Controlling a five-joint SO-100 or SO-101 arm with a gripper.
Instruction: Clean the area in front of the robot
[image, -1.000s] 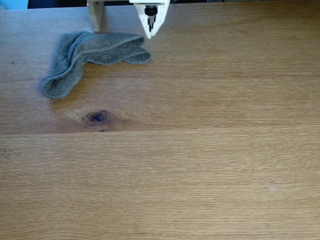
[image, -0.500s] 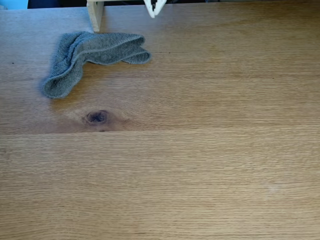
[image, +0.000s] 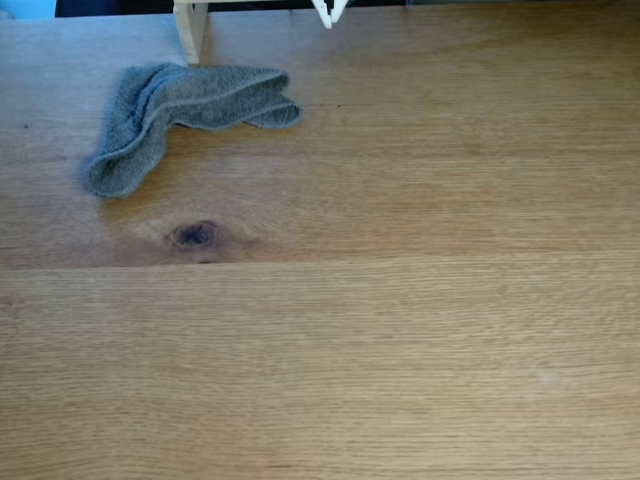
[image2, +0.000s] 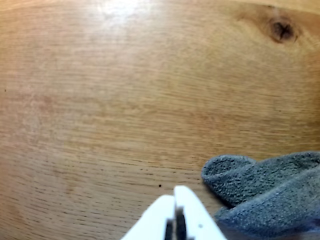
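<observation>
In the wrist view the claw (image2: 175, 192) was closed and empty at bottom centre; the grey cloth (image2: 267, 192) lay just right of it on the desk (image2: 100, 100), stretching rightward.

robot (image2: 175, 220): white plastic | fingers (image2: 192, 215): angular, pointed | dark slot between
</observation>
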